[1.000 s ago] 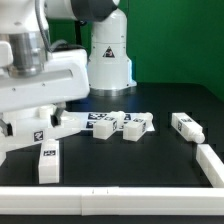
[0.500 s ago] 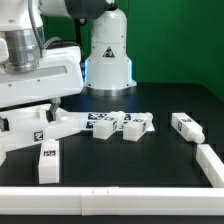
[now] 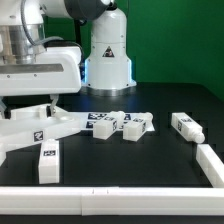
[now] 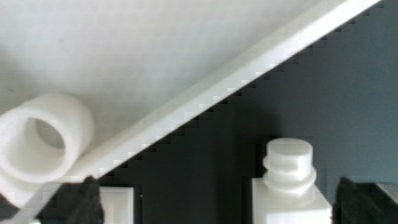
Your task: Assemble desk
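The gripper hangs close over the slab, its jaws spread wide. In the wrist view its dark fingertips stand far apart. The slab lies flat on the black table, and a round socket shows near its edge. One leg lies just beside the slab, between it and the front rail. A cluster of legs lies near the slab on the exterior view's right. A lone leg lies well apart from the slab, beyond the cluster.
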